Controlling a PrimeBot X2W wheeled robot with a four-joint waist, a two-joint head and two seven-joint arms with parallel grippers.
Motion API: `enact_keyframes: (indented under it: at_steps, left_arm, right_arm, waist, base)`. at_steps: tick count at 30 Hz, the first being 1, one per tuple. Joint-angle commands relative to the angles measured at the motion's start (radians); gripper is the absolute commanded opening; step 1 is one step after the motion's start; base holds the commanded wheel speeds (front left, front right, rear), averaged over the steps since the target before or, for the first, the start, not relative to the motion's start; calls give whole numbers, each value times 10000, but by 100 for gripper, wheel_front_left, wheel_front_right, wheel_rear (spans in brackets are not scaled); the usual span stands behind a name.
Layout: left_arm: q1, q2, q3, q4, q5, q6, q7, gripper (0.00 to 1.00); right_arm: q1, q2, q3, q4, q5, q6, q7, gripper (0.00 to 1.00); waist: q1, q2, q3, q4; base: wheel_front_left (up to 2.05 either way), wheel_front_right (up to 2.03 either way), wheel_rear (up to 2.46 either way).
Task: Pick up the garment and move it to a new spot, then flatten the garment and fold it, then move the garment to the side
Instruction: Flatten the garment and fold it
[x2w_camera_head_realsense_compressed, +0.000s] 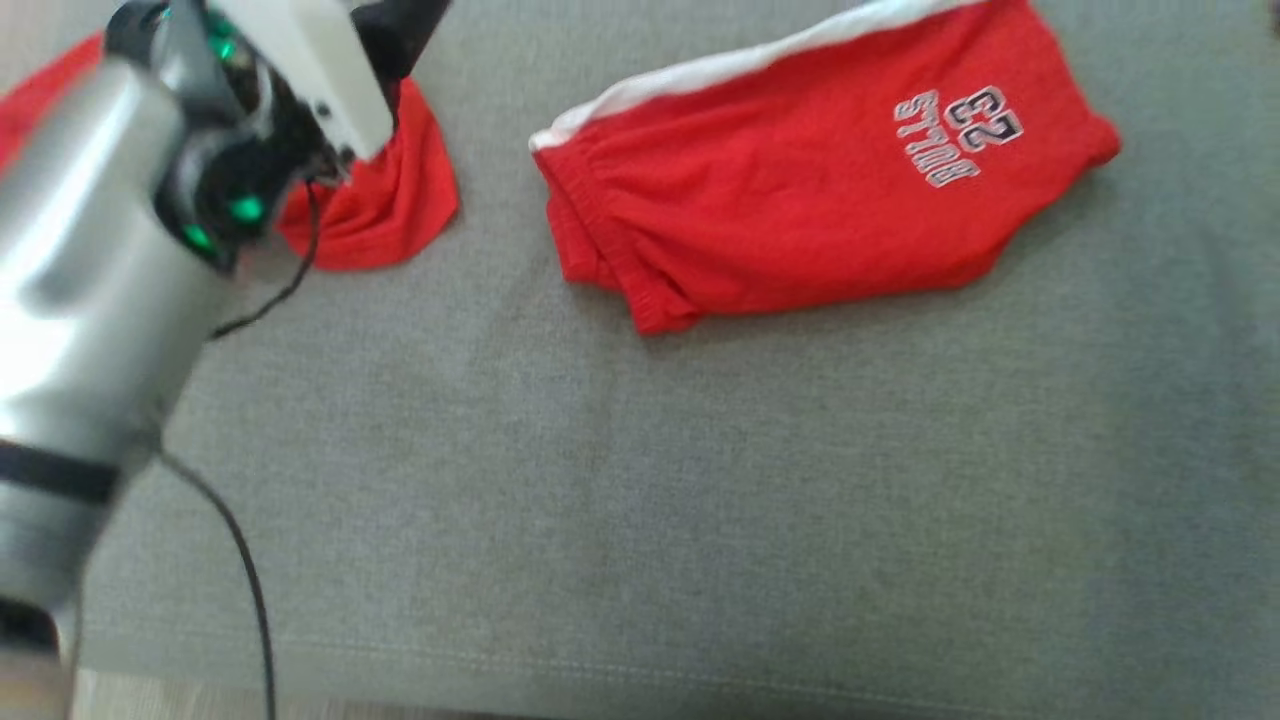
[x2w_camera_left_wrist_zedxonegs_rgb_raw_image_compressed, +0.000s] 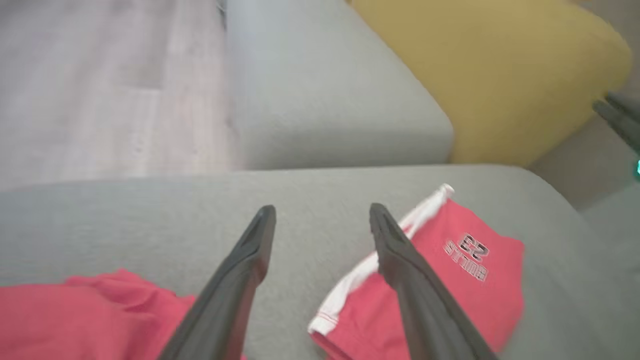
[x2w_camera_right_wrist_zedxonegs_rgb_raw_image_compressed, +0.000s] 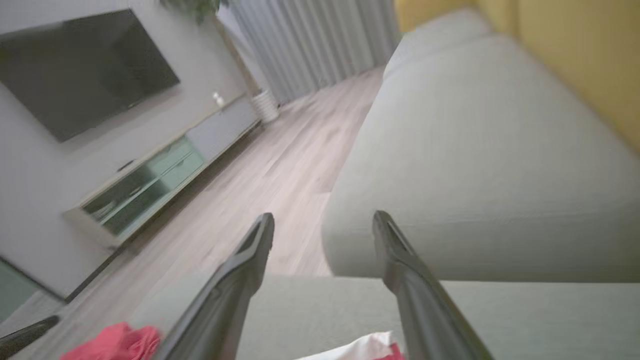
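The garment (x2w_camera_head_realsense_compressed: 800, 200) is a pair of red shorts with a white side stripe and "BULLS 23" print. It lies folded on the grey sofa seat (x2w_camera_head_realsense_compressed: 640, 480), toward the back right. In the left wrist view my left gripper (x2w_camera_left_wrist_zedxonegs_rgb_raw_image_compressed: 320, 215) is open and empty, hovering above the seat with the garment (x2w_camera_left_wrist_zedxonegs_rgb_raw_image_compressed: 450, 270) just under and right of its right finger. My left arm (x2w_camera_head_realsense_compressed: 100, 250) crosses the head view's upper left. My right gripper (x2w_camera_right_wrist_zedxonegs_rgb_raw_image_compressed: 322, 222) is open and empty, raised over the seat's end, with a white and red edge of the garment (x2w_camera_right_wrist_zedxonegs_rgb_raw_image_compressed: 365, 347) below it.
A second red cloth (x2w_camera_head_realsense_compressed: 380, 200) lies crumpled on the seat under my left arm. A yellow cushion (x2w_camera_left_wrist_zedxonegs_rgb_raw_image_compressed: 500, 75) leans at the sofa back. Past the sofa's arm are the wooden floor (x2w_camera_right_wrist_zedxonegs_rgb_raw_image_compressed: 280, 165), a TV (x2w_camera_right_wrist_zedxonegs_rgb_raw_image_compressed: 80, 65) and a low cabinet (x2w_camera_right_wrist_zedxonegs_rgb_raw_image_compressed: 150, 185).
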Motion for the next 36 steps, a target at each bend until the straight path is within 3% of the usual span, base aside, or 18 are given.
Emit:
enact_keyframes:
  at_steps: [1, 7, 13, 14, 17, 22, 28, 36]
  left_arm:
    - [-65, 508, 450, -249, 344, 222, -575, 100]
    - [1635, 230, 583, -956, 2052, 1941, -4427, 100]
    - [3461, -142, 858, -2729, 3681, 3536, -5098, 100]
    - [4163, -409, 1240, -3605, 4579, 3984, -5104, 100]
    - [5339, -984, 1632, -4553, 5690, 4284, -5107, 100]
    - [6609, -1773, 1977, -4956, 6708, 4127, -5109, 100]
    - [7596, -2890, 2627, -4896, 7429, 3359, -5110, 100]
    - [8096, -3532, 3498, -4802, 8024, 2494, -5110, 100]
  right_arm:
    - [452, -97, 78, -247, -162, 77, -515, 100]
    - [2149, -164, 364, 526, -849, 77, -3331, 100]
    - [2554, -115, 897, 1781, -940, 77, -3871, 100]
    - [2395, -218, 1100, 2263, -956, 77, -3748, 100]
    - [2049, -435, 1358, 3075, -969, 77, -3406, 100]
    - [1530, -730, 1613, 4111, -935, 77, -2869, 100]
    - [1059, -1081, 1934, 5367, -777, 77, -1623, 100]
    - [760, -895, 2195, 6502, -311, 77, 815, 100]
  waist:
    - [0, -1, -458, -56]
    - [0, -1, -1178, 115]
    - [0, -1, -1240, 565]
    - [0, -1, -1132, 810]
    - [0, -1, -915, 1294]
    - [0, -1, -641, 2002]
    - [0, -1, -307, 2800]
    - [0, -1, -52, 3068]
  base:
    - [0, 0, 0]
    - [0, 0, 0]
    - [0, 0, 0]
    - [0, 0, 0]
    - [0, 0, 0]
    - [0, 0, 0]
    - [0, 0, 0]
    - [0, 0, 0]
